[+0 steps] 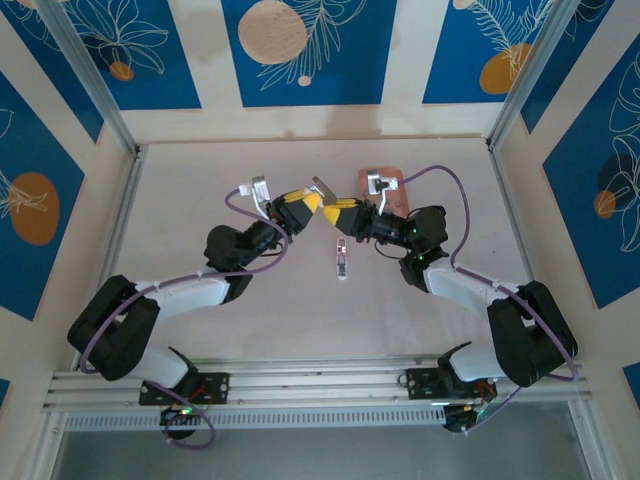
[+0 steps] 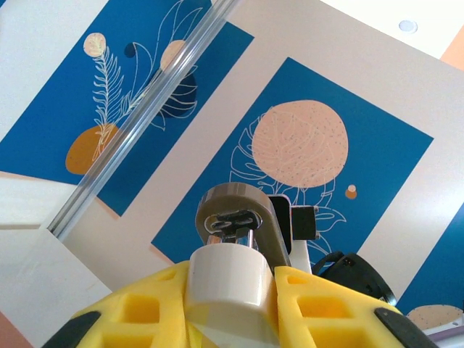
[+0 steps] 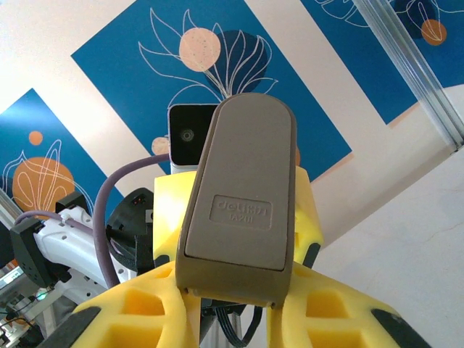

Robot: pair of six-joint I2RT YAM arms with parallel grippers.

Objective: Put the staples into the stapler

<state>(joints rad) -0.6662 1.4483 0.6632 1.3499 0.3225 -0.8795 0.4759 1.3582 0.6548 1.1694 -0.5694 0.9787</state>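
top external, l/r jaws gripping stapler [image 1: 322, 190], staples [image 1: 342, 262] on table [image 1: 200, 200]

Count, top view:
- two arms: left arm [image 1: 180, 295], right arm [image 1: 470, 285]
- two grippers: left gripper [image 1: 312, 198], right gripper [image 1: 328, 208]
- one stapler [image 3: 239, 210], taupe
- one strip of staples [image 1: 342, 262], 6 o'clock of the stapler
- one pink tray [image 1: 385, 190], 2 o'clock

Close up in the right wrist view, the taupe back of the stapler [image 3: 239, 210] bears an embossed mark inside a small rectangular frame: a brand word that looks like "deli", and beneath it a smaller line too soft to read.
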